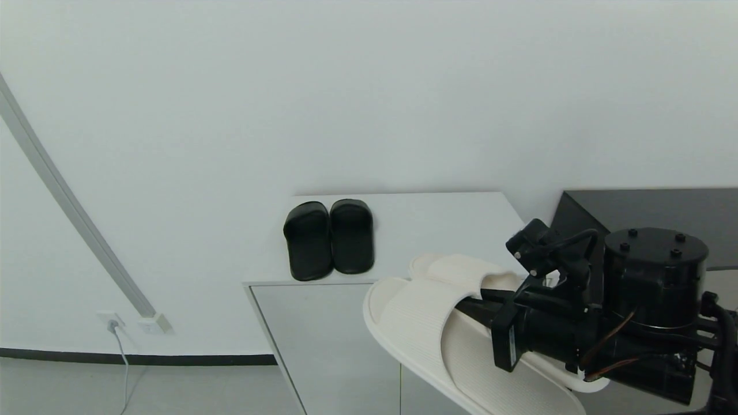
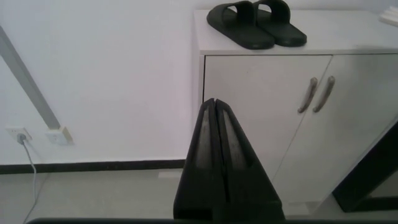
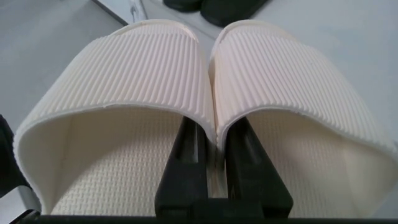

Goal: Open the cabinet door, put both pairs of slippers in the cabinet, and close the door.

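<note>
A pair of black slippers (image 1: 328, 239) (image 2: 256, 22) lies side by side on top of the white cabinet (image 1: 438, 222), near its left end. Both cabinet doors (image 2: 261, 112) stand closed, their two handles (image 2: 316, 94) meeting in the middle. My right gripper (image 1: 478, 305) (image 3: 211, 134) holds the pair of white ribbed slippers (image 1: 426, 328) (image 3: 211, 87) in the air in front of the cabinet's right half. One finger sits inside each slipper, pinching their inner walls together. My left gripper (image 2: 214, 106) is shut and empty, low in front of the cabinet's left door.
A dark piece of furniture (image 1: 651, 207) adjoins the cabinet on the right. A wall socket with a plugged cable (image 1: 110, 321) (image 2: 22, 135) sits low on the wall to the left, below a slanted grey rail (image 1: 63, 196). Bare floor lies left of the cabinet.
</note>
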